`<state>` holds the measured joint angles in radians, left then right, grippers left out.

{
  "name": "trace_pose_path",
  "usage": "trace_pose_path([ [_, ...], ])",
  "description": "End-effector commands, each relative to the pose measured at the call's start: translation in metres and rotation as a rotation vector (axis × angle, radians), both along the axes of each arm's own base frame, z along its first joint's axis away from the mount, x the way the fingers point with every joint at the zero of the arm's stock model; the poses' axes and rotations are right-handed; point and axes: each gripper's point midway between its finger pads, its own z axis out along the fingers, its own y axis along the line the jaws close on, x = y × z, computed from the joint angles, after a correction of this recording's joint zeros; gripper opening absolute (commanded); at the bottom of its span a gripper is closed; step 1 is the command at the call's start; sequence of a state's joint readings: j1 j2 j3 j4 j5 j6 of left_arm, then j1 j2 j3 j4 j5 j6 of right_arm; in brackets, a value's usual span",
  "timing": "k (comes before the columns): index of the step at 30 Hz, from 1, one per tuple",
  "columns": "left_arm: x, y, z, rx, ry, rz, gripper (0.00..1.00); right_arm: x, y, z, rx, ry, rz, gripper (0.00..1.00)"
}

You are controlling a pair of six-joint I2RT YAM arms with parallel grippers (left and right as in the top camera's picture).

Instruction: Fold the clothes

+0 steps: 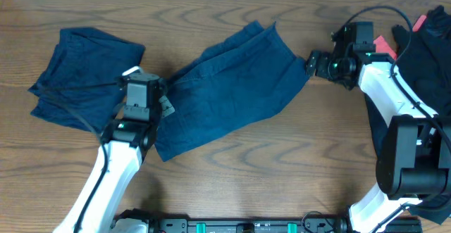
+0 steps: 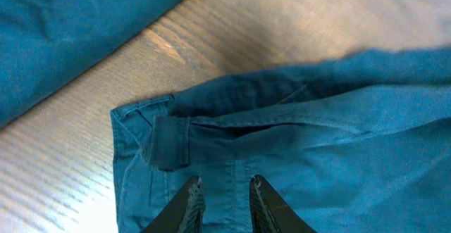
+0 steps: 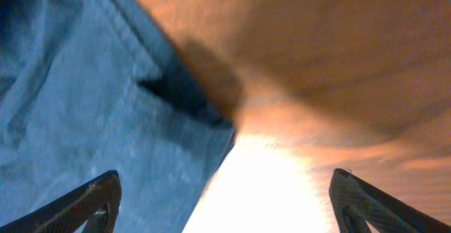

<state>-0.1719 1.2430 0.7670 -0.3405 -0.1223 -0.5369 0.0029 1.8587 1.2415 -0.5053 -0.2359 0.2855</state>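
A pair of navy shorts (image 1: pixel 232 85) lies spread slantwise on the middle of the table. A second navy garment (image 1: pixel 84 74) lies at the left. My left gripper (image 1: pixel 144 85) is at the left waistband end of the middle shorts; in the left wrist view its fingers (image 2: pixel 224 191) stand close together above the fabric with nothing between them. My right gripper (image 1: pixel 310 64) is wide open at the shorts' right corner; in the right wrist view (image 3: pixel 225 191) one finger is over the fabric (image 3: pixel 84 106) and the other over bare table.
A black garment (image 1: pixel 430 39) with a coral-red one (image 1: pixel 384 46) beside it lies heaped at the far right, next to the right arm. The wooden table (image 1: pixel 282 162) runs to the front edge, where the arm bases stand.
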Motion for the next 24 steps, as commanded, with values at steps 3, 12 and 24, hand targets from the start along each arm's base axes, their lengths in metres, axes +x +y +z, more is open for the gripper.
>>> trace_pose_path([
  [3,0.006,0.001,-0.05,0.083,0.133,-0.069,0.25,-0.022,0.03,-0.029,0.13,0.095,0.015,0.91],
  [12,0.031,0.029,-0.077,0.203,0.113,0.036,0.31,-0.014,0.056,-0.053,0.159,0.056,0.001,0.82],
  [24,0.02,0.036,-0.082,0.228,0.164,0.048,0.32,0.002,0.062,-0.076,0.151,0.023,-0.044,0.09],
])
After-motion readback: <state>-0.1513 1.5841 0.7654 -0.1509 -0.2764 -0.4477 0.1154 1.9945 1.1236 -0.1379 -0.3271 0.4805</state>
